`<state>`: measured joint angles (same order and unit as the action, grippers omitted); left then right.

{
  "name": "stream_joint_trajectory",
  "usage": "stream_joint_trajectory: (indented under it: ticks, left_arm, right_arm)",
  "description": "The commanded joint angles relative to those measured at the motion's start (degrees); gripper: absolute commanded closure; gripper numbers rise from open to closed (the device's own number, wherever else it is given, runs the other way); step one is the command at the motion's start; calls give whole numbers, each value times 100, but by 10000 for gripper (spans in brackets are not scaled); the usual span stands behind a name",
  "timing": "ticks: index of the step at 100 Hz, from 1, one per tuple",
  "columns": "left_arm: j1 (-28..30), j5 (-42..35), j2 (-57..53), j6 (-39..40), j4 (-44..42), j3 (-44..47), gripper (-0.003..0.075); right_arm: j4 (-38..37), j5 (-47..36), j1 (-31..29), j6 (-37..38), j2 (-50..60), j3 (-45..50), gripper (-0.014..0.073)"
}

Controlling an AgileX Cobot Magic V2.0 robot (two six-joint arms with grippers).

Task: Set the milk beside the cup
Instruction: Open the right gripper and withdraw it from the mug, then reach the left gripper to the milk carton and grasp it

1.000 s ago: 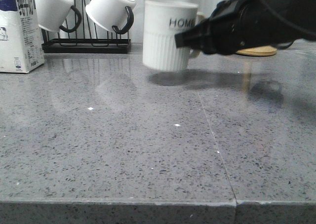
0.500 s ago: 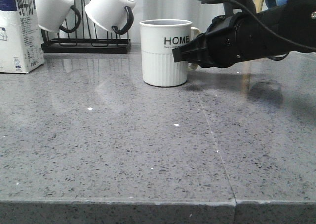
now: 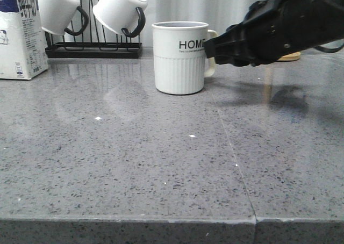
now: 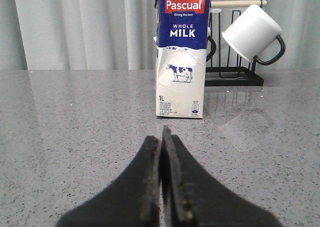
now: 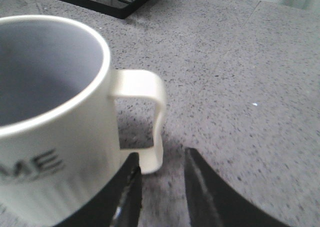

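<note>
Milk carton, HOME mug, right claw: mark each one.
milk carton [image 4: 181, 62], left wrist view, front panel near the cow picture.
HOME mug [image 3: 179, 72], front view, ribbed lower body.
right claw [image 5: 162, 187], right wrist view, gap between the fingertips, below the handle.

- The front camera sits low, barely above the grey countertop [image 3: 161, 163], looking forward across it toward the mug rack [image 3: 94, 49] and curtain at the back.
- The left wrist camera also rides low, facing level over its own closed fingers toward the milk [image 4: 181, 52], which stands upright a little way off. It shares carton and rack with the front view.
- The right wrist camera looks steeply down from very close at the cup [image 5: 55, 122]. It shares this mug with the front view.
</note>
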<state>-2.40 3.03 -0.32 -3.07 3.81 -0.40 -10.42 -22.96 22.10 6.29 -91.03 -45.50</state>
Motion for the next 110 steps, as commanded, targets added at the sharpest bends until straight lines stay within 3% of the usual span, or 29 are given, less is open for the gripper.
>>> stream_joint_trajectory:
  ticks: [1,12,34,48,83,98,110]
  left_arm:
    - [14,-431,-161,8,12,344,741]
    - [14,-431,-161,8,12,344,741]
    - [14,-431,-161,8,12,344,741]
    - [14,-431,-161,8,12,344,741]
    - [14,-579,-161,8,12,344,741]
    - [14,-977,-161,8,12,214,741]
    - [14,-543,-38,8,12,-385,741]
  right_arm:
    - [11,-349,-3,-34,691,199,358]
    - [17,-268,-3,-29,1385,725,396]
    - [17,811,-3,186,3036,1493,668]
    - [17,1499,-3,549,4082,1856,661]
    - [134,3314,-3,556,6570,2368,661]
    - [191,4048,-3,556,7201,2368,661]
    - [191,4267,-3,556,7319,2368,661]
